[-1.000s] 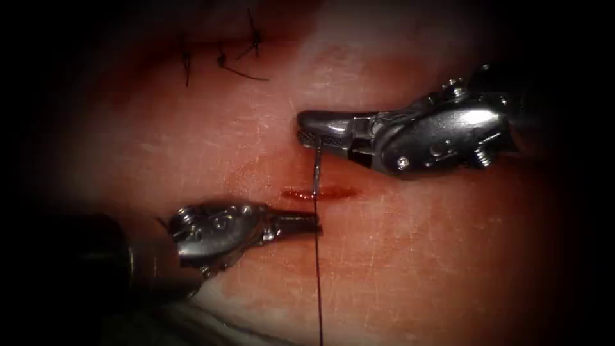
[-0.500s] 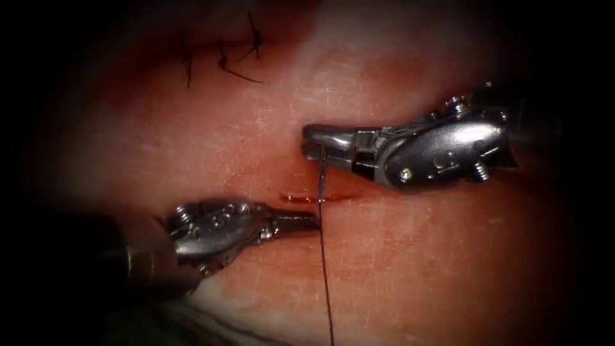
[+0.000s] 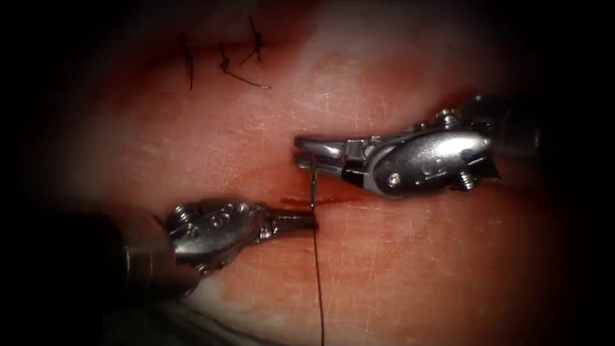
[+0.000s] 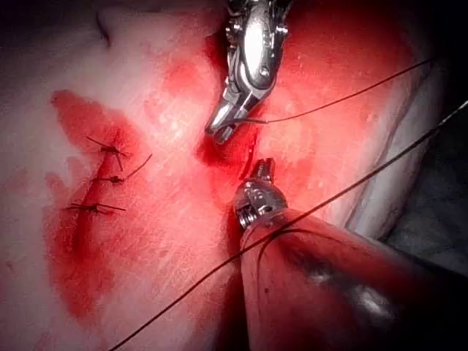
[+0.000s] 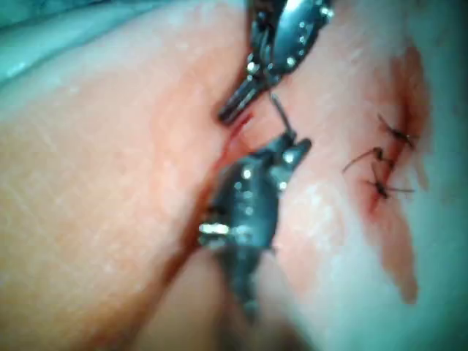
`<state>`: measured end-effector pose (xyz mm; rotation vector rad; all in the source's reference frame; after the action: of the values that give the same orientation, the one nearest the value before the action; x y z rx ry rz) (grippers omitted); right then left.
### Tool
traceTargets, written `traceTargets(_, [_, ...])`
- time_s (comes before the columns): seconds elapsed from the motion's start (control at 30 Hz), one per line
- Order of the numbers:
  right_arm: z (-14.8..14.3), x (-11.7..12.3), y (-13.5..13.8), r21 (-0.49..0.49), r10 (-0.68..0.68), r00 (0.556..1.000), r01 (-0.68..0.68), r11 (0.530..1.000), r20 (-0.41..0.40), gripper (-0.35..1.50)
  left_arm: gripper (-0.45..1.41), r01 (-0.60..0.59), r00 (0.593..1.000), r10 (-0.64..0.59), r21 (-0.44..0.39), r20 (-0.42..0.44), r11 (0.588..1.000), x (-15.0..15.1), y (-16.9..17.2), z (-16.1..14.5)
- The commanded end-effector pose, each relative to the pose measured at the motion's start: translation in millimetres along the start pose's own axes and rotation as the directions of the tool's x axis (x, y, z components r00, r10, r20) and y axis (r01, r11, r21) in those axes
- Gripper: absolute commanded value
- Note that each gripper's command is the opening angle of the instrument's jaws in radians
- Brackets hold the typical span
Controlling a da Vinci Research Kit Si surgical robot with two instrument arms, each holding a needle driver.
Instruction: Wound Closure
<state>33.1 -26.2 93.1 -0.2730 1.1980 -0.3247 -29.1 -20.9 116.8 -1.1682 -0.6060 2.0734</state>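
The tissue (image 3: 416, 269) has a short red cut (image 3: 334, 200) at its middle. My right tool (image 3: 301, 152) comes in from the right, jaws shut on the needle (image 3: 312, 189) at its upper end. The needle points down to the cut. Its lower end meets the cut line beside the tips of my left tool (image 3: 312, 221); I cannot tell whether it enters the tissue. The left tool's jaws are shut, with nothing seen in them. Thread (image 3: 318, 288) trails down from there. From the left wrist, thread (image 4: 344, 99) leaves the right tool (image 4: 219, 131) above the left tool (image 4: 262, 167).
Three tied stitches (image 3: 224, 61) with cut ends lie at the upper left, also seen as stitches (image 4: 102, 179) on red fluid (image 4: 80, 248). A second run of thread (image 4: 365, 179) crosses the left shaft. The tissue's front edge (image 3: 211, 320) is at the lower left.
The right tool has come down and slightly left, bringing the needle's lower end to the cut line. The left tool has hardly moved.
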Motion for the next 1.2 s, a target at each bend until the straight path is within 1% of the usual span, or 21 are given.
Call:
traceTargets(0.03, [1.0, -0.4, -0.7, 0.000, 0.011, 1.000, -0.011, 1.000, -0.002, -0.35, -0.01, 0.002, 1.000, -0.002, -0.003, 0.001, 1.000, -0.6, 0.1, 0.8])
traceTargets(0.17, [1.6, -1.8, -2.3, 0.019, 0.063, 0.998, -0.063, 0.998, 0.012, -0.35, -0.01, 0.002, 1.000, -0.002, -0.003, 0.001, 1.000, -0.6, 0.1, 0.8])
traceTargets(0.37, [1.6, -2.3, -2.3, 0.024, 0.102, 0.995, -0.102, 0.994, 0.022, -0.35, -0.03, 0.002, 1.000, -0.002, -0.003, 0.001, 1.000, -0.6, 0.1, 0.9])
traceTargets(0.53, [1.4, -1.9, -0.8, 0.000, 0.174, 0.984, -0.174, 0.985, 0.021, -0.35, -0.03, 0.003, 1.000, -0.003, -0.001, 0.001, 1.000, -0.6, 0.2, 1.0])
traceTargets(0.57, [1.4, -1.7, -0.3, -0.009, 0.208, 0.978, -0.208, 0.978, 0.023, -0.35, -0.03, 0.003, 1.000, -0.003, -0.001, 0.000, 1.000, -0.6, 0.3, 1.0])
traceTargets(0.7, [1.2, -1.8, 0.2, -0.019, 0.240, 0.970, -0.240, 0.971, 0.030, -0.35, -0.03, 0.003, 1.000, -0.003, -0.001, 0.000, 1.000, -0.6, 0.3, 1.0])
traceTargets(0.83, [1.1, -2.5, 0.0, -0.030, 0.338, 0.941, -0.337, 0.941, 0.033, -0.35, -0.03, 0.003, 1.000, -0.003, -0.001, 0.000, 1.000, -0.6, 0.3, 1.0])
traceTargets(0.9, [1.0, -2.8, -0.2, -0.030, 0.406, 0.913, -0.405, 0.914, 0.043, -0.35, -0.05, 0.003, 1.000, -0.003, -0.001, 0.001, 1.000, -0.6, 0.3, 1.0])
traceTargets(1.0, [1.0, -2.9, -0.2, -0.030, 0.454, 0.889, -0.453, 0.891, 0.052, -0.35, -0.05, 0.003, 1.000, -0.003, -0.001, 0.000, 1.000, -0.6, 0.3, 1.0])
traceTargets(1.07, [0.9, -2.8, 0.1, -0.036, 0.483, 0.874, -0.482, 0.875, 0.053, -0.35, -0.06, 0.003, 1.000, -0.003, -0.001, 0.000, 1.000, -0.6, 0.3, 1.0])
traceTargets(1.1, [0.7, -2.6, 0.7, -0.049, 0.519, 0.853, -0.517, 0.855, 0.059, -0.35, -0.06, 0.003, 1.000, -0.003, -0.001, 0.000, 1.000, -0.7, 0.3, 1.0])
traceTargets(1.13, [0.6, -2.5, 1.0, -0.056, 0.532, 0.845, -0.529, 0.847, 0.060, -0.35, -0.06, 0.003, 1.000, -0.003, -0.001, 0.000, 1.000, -0.7, 0.3, 1.0])
traceTargets(1.17, [0.3, -2.2, 1.8, -0.075, 0.569, 0.821, -0.565, 0.822, 0.051, -0.35, -0.06, 0.003, 1.000, -0.003, -0.001, 0.000, 1.000, -0.7, 0.3, 1.0])
traceTargets(1.2, [0.2, -2.1, 2.2, -0.083, 0.582, 0.812, -0.578, 0.812, 0.045, -0.35, -0.06, 0.002, 1.000, -0.002, -0.001, 0.000, 1.000, -0.7, 0.3, 1.1])
